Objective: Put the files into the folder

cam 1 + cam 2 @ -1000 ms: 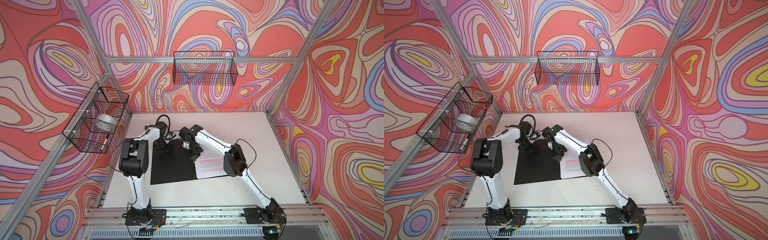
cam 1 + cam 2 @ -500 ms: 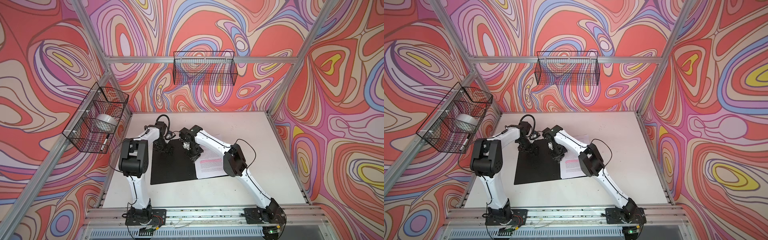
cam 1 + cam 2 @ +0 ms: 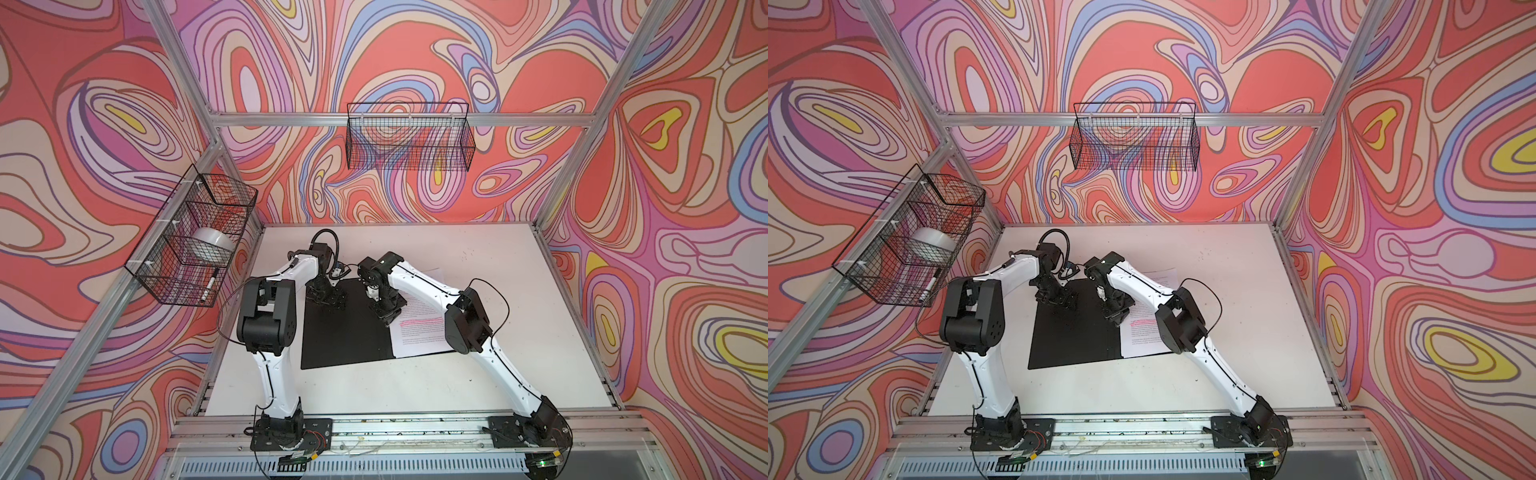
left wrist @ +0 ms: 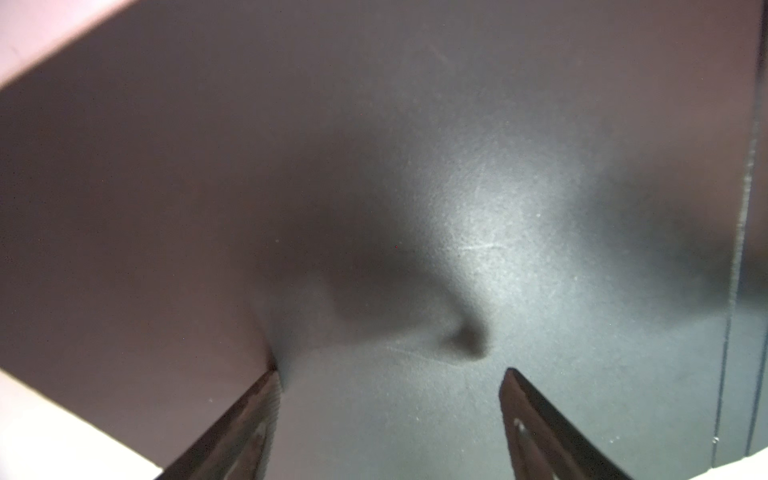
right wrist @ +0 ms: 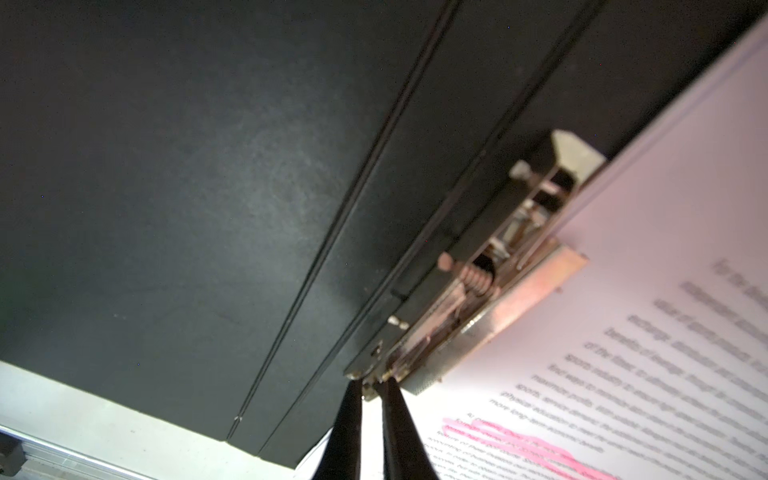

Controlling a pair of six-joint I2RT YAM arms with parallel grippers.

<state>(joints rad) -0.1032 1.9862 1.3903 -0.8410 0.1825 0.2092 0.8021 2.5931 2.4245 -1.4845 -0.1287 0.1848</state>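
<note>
So: folder lies open and flat on the table, black inside facing up, in both top views. Files lie on its right half, text up, pink highlighted lines visible. The stack's far edge pokes out past the folder's far edge.

Right gripper is down at the spine. In the right wrist view it is pinched nearly closed on the near end of the metal clip; a small metal tab sits between the two fingertips. The clip plate lies on the edge of the files, along the spine crease.

Left gripper is over the far part of the left flap. In the left wrist view it is spread wide with nothing between the fingers, only bare black folder below. One fingertip looks to meet the flap; the other can't be told.

Arms are apart, not touching.
</note>
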